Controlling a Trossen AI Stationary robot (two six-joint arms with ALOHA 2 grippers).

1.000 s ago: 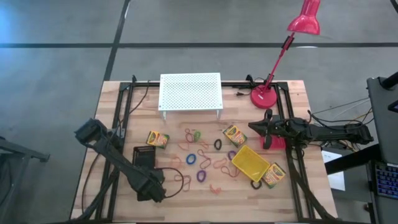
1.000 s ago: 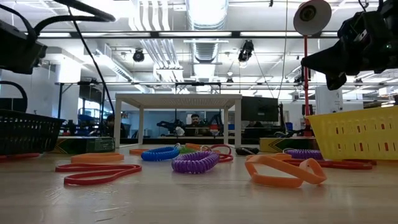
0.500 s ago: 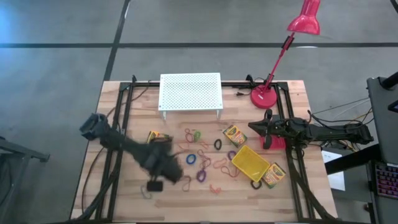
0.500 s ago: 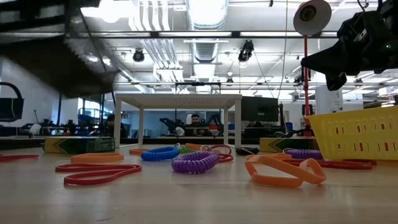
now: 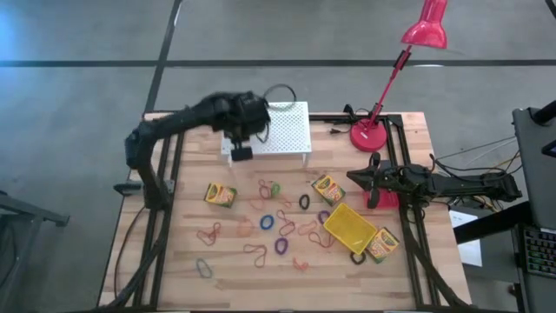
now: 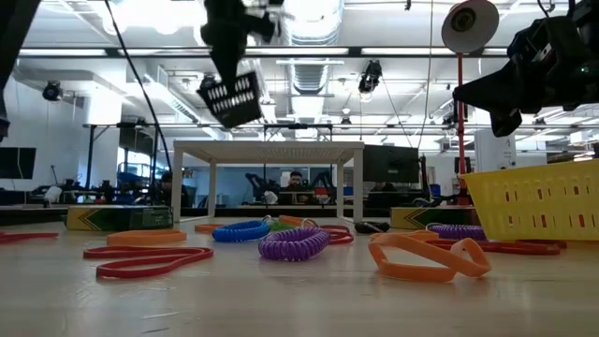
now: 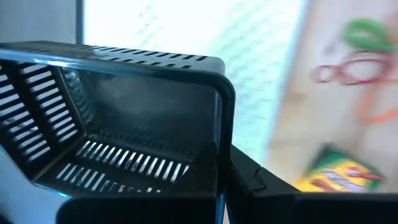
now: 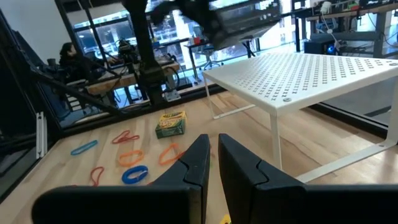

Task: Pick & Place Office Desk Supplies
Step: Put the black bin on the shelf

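My left gripper (image 5: 246, 130) is over the left end of the white rack (image 5: 278, 126), shut on a small black basket (image 5: 241, 153). In the low view the basket (image 6: 231, 98) hangs tilted, high above the rack top. Three crayon boxes (image 5: 221, 195) (image 5: 327, 188) (image 5: 382, 244) lie flat on the table. A yellow basket (image 5: 349, 226) stands right of the scattered coloured loops (image 5: 278, 222). My right gripper (image 5: 351, 177) waits level at the table's right side, shut, with nothing between its fingers (image 8: 202, 155). My left gripper holds the black basket by one slatted side wall at its rim (image 7: 219, 143), one finger (image 7: 261, 186) outside the wall and the other on the inner side. The fingers come from above, slanting down. The basket hangs tilted below them, clear of rack and table.
A red desk lamp (image 5: 373, 135) stands at the far right corner, its head (image 5: 426, 30) beyond the table. A pink-red basket (image 5: 387, 199) sits under my right arm. Black frame rails (image 5: 165, 200) run along both table sides. Bare wood lies at the near left.
My left gripper has swung from the table's near left up and toward the far edge, turning as it went. The black basket has gone with it, from table height to high over the rack's left end, now tilted.
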